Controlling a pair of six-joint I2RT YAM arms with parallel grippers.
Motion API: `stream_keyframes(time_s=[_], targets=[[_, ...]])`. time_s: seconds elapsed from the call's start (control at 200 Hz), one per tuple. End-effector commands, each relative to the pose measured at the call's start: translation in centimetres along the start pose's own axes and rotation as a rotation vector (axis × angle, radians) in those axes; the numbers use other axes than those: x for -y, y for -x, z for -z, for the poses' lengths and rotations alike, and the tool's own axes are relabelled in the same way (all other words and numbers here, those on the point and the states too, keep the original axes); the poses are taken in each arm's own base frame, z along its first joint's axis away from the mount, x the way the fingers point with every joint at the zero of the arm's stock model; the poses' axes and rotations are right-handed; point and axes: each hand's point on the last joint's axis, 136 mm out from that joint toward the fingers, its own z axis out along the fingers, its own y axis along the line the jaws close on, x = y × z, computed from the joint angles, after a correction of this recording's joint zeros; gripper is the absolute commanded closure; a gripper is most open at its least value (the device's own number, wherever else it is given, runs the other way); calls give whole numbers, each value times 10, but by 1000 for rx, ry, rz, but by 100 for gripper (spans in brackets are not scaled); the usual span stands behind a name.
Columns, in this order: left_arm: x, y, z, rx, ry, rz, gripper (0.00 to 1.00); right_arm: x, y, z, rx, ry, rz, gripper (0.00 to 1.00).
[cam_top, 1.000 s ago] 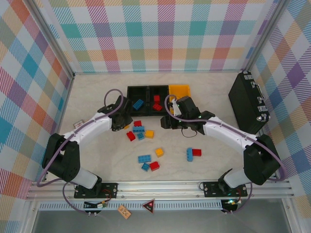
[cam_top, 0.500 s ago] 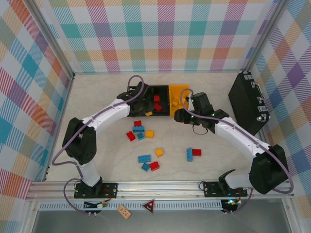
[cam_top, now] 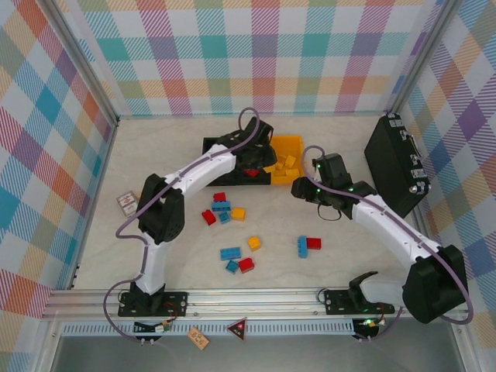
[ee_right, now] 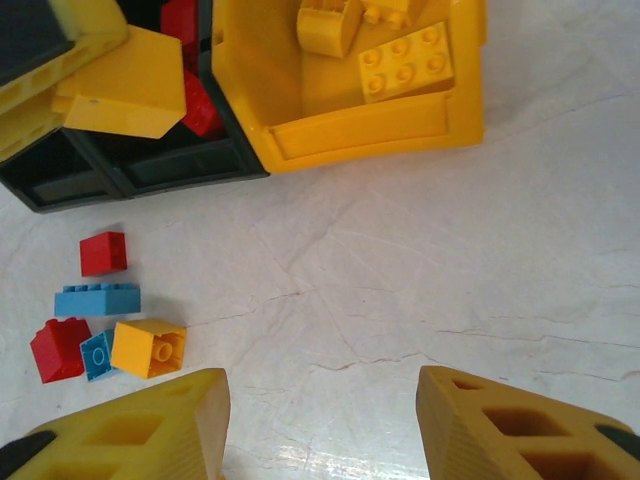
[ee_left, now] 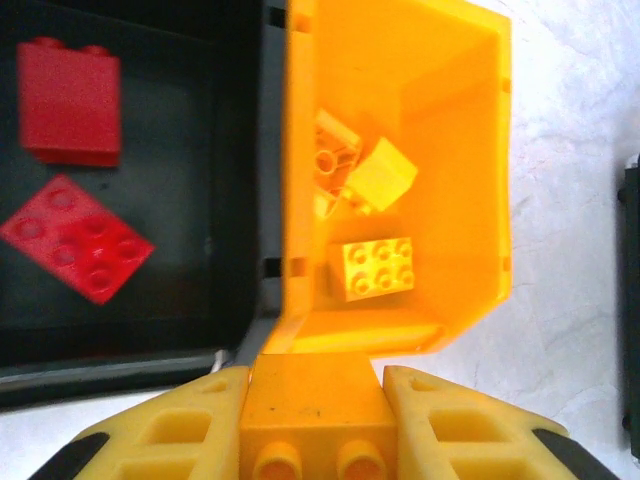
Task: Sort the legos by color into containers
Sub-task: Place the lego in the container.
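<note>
My left gripper (ee_left: 315, 380) is shut on a yellow-orange lego (ee_left: 314, 405), held just at the near rim of the yellow-orange bin (ee_left: 470, 180), which has several yellow legos (ee_left: 377, 267) in it. The black bin (ee_left: 190, 290) beside it holds two red legos (ee_left: 68, 100). From above, the left gripper (cam_top: 262, 153) hovers where the middle black bin (cam_top: 249, 172) meets the yellow bin (cam_top: 288, 142). My right gripper (ee_right: 320, 420) is open over bare table, in front of the yellow bin (ee_right: 370, 135). Loose red, blue and yellow legos (cam_top: 222, 207) lie mid-table.
A large black latched case (cam_top: 395, 163) stands at the right wall. A small printed card (cam_top: 126, 203) lies at the left. More loose legos (cam_top: 307, 245) sit nearer the front (cam_top: 246, 264) and under the right arm. Plaid walls close in three sides.
The left arm swung from the loose legos up and right across the black bins to the yellow bin, carrying the yellow lego. The right gripper drew back to the right.
</note>
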Motion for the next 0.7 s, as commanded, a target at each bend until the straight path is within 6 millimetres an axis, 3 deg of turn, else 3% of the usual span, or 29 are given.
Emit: stream_keyframes(time_s=[0.0,0.37,0.595,0.695], targets=[[18,-9,-9,-44,-24,-57,74,7,-1,6,9,-19,-31,47],[36,0,-50,-47,-16,-133,73,16,-7,12,15,-39,-53,47],[35,2,-57,-42,0,-149,69,18,-5,14,25,-42,-55,47],[36,3,-57,-37,-2,-153,60,18,-3,13,27,-42,-52,47]])
